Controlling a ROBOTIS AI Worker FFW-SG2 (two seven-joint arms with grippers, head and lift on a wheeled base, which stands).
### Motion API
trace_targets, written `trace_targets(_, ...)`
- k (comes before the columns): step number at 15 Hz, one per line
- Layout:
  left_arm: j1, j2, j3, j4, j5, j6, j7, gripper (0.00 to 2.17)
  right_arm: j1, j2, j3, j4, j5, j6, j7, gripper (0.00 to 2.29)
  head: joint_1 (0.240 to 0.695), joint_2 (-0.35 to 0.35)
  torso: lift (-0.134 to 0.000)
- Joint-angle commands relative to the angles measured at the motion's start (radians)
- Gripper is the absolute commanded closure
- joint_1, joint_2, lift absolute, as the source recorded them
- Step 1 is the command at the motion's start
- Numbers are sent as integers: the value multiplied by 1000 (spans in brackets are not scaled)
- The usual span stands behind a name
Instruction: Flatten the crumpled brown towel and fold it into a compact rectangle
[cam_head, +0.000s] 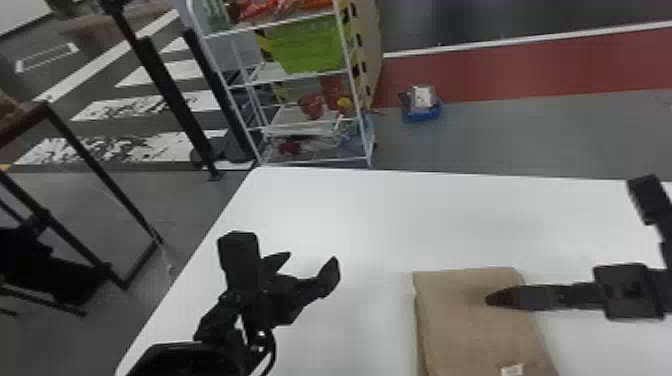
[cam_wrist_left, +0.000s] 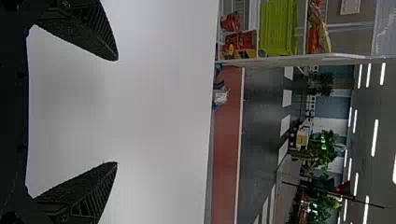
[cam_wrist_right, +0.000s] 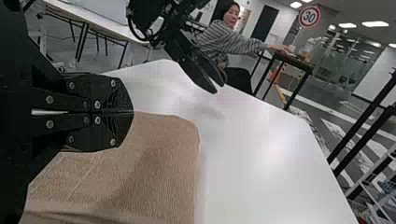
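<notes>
The brown towel (cam_head: 475, 330) lies flat on the white table, its far edge fairly straight and a small white label near the bottom of the head view. My left gripper (cam_head: 309, 267) is to the towel's left above bare table. In the left wrist view that gripper (cam_wrist_left: 116, 111) stands wide open with nothing between its fingers. My right gripper (cam_head: 492, 299) is over the towel's upper right part. In the right wrist view the right gripper (cam_wrist_right: 132, 112) has its fingers pressed together, shut, beside the ribbed towel (cam_wrist_right: 159, 172); whether they touch the cloth I cannot tell.
The white table (cam_head: 350, 215) extends around the towel, its left edge slanting beside my left arm. Beyond its far edge stands a white wire shelf (cam_head: 312, 162) with a green bin (cam_head: 310, 47). A small blue box (cam_head: 422, 112) is on the floor.
</notes>
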Motion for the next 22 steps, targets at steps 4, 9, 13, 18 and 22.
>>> trace_targets(4, 0, -3, -7, -1, -2, 3, 0, 83, -44, -12, -4, 155, 75, -61, -12, 1845, 695, 292, -124)
trace_targets(9, 3, -3, -7, -8, -2, 6, 0, 83, -44, -10, 40, 191, 121, -114, -15, 1845, 695, 276, -124)
trace_targets(13, 3, -3, -12, -8, -3, 6, 0, 83, -50, -5, 77, 202, 148, -123, -27, 1845, 695, 276, -124)
trace_targets(18, 31, -3, -9, -34, 28, -15, -2, 83, 31, -15, -121, 37, -36, -163, -7, 1737, 695, 283, -124)
trace_targets(22, 58, -3, -61, -3, 94, -307, 6, 83, 272, 27, -222, -101, -33, -816, -259, 191, 695, 220, -124)
